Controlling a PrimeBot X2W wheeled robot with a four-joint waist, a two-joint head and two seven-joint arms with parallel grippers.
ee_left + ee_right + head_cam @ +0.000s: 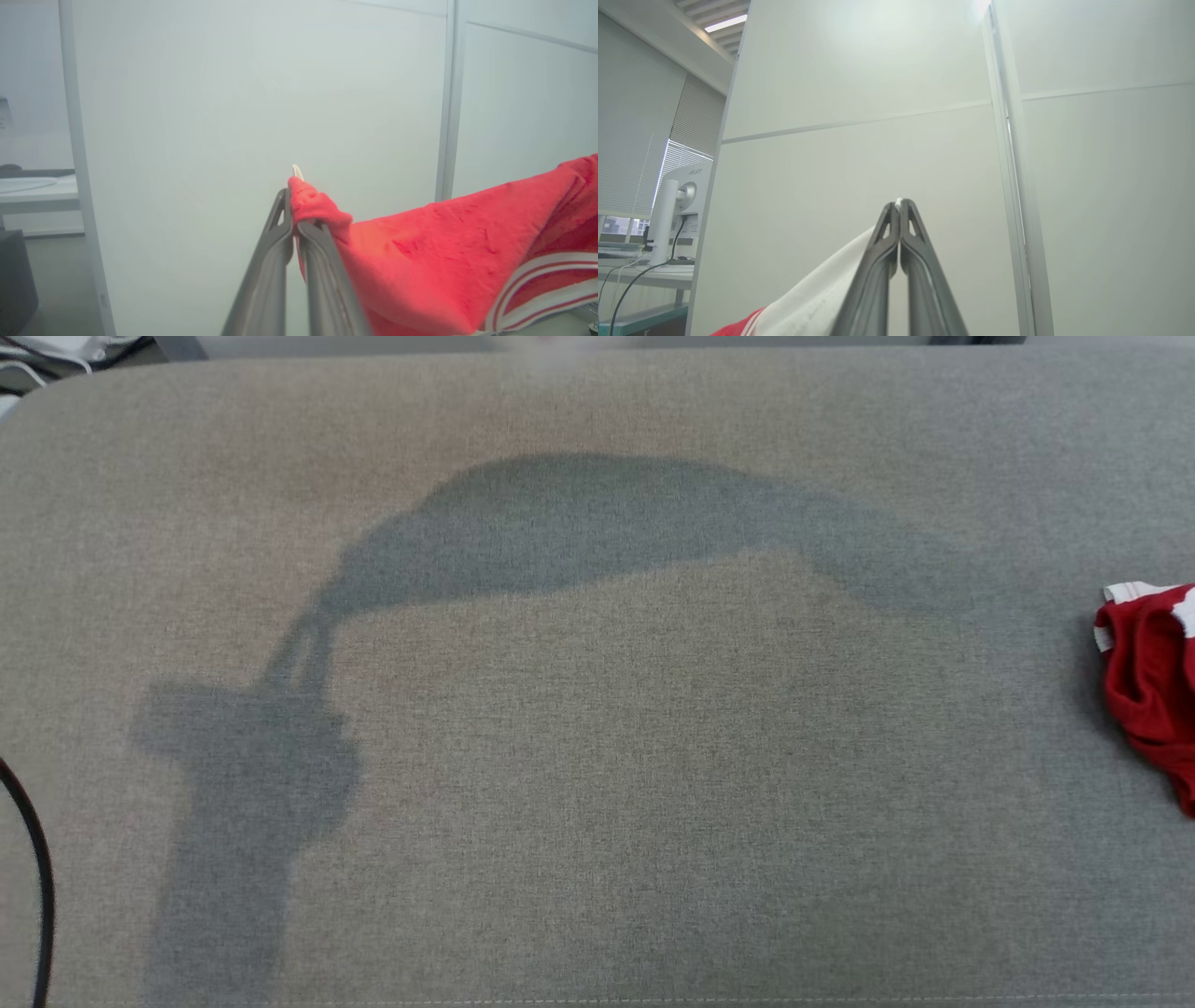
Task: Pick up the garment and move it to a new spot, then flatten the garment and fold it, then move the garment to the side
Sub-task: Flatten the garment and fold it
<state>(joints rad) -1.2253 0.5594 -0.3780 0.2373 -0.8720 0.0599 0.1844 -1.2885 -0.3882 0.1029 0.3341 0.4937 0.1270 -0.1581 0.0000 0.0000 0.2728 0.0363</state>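
The garment point(444, 252) is red with white-and-red striped trim. In the left wrist view my left gripper point(292, 198) is shut on a bunched red corner of it, and the cloth stretches away to the right. In the right wrist view my right gripper point(899, 206) is shut on the garment's white edge point(817, 294), which hangs off to the lower left with a red stripe below. In the head view a separate crumpled red garment point(1150, 681) shows at the right edge, lying on the table. A shadow of stretched cloth point(579, 523) lies across the table.
The table point(597, 821) is covered in grey-beige fabric. A black cable point(37, 887) curves at its lower left edge. White partition panels point(261, 93) stand behind both grippers. A monitor point(689, 186) and a desk sit at the left of the right wrist view.
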